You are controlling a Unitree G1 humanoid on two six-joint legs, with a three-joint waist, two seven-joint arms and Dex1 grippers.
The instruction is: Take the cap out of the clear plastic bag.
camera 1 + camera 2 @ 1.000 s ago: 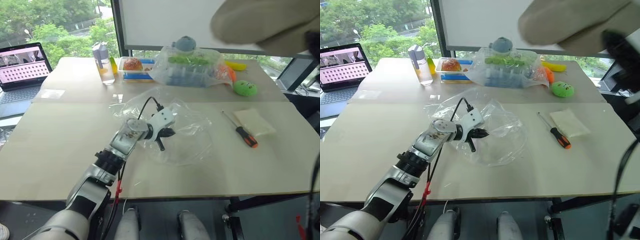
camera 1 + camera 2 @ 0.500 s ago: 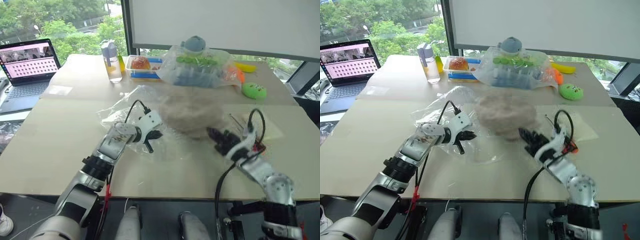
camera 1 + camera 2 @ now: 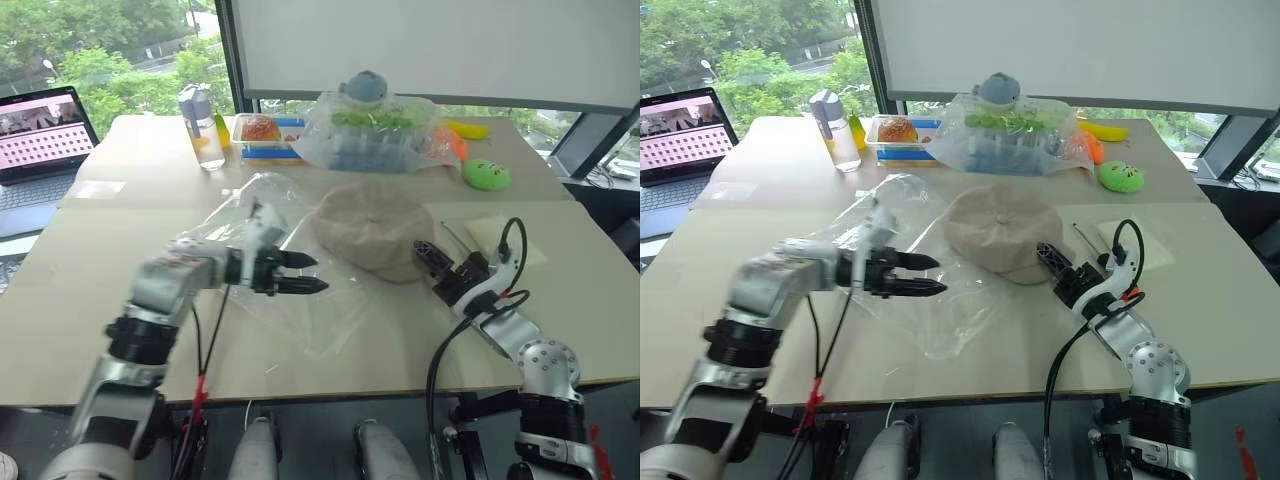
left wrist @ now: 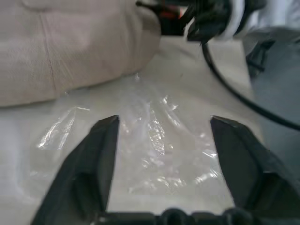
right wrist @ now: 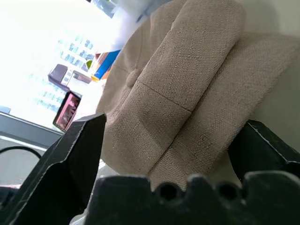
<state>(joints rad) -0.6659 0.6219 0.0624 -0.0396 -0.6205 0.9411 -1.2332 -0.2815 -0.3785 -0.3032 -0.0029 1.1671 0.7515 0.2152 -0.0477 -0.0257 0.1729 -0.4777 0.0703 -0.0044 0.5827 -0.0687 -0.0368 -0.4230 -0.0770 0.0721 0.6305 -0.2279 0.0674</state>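
Observation:
The beige-grey cap [image 3: 370, 230] lies on the table, outside the clear plastic bag [image 3: 290, 310], against the bag's far right edge. The crumpled bag lies flat in the middle of the table. My left gripper [image 3: 318, 274] hovers just above the bag, pointing toward the cap, open and empty. In the left wrist view the open left gripper [image 4: 164, 121] has the bag's film [image 4: 154, 154] under it and the cap [image 4: 70, 47] beyond. My right gripper [image 3: 428, 258] is open at the cap's right edge. In the right wrist view the cap [image 5: 187, 84] lies just ahead of the open right gripper [image 5: 174, 123].
A bulging clear bag of toys [image 3: 375, 130], a food box [image 3: 262, 135], a bottle [image 3: 203, 128] and a green plush [image 3: 487, 175] stand along the back. A laptop [image 3: 40, 130] sits at the far left. A white cloth [image 3: 500, 235] lies right of the cap.
The cap, held high by my right gripper, came down onto the table and the right gripper opened. My left gripper let go of the bag, opened and rose to the left.

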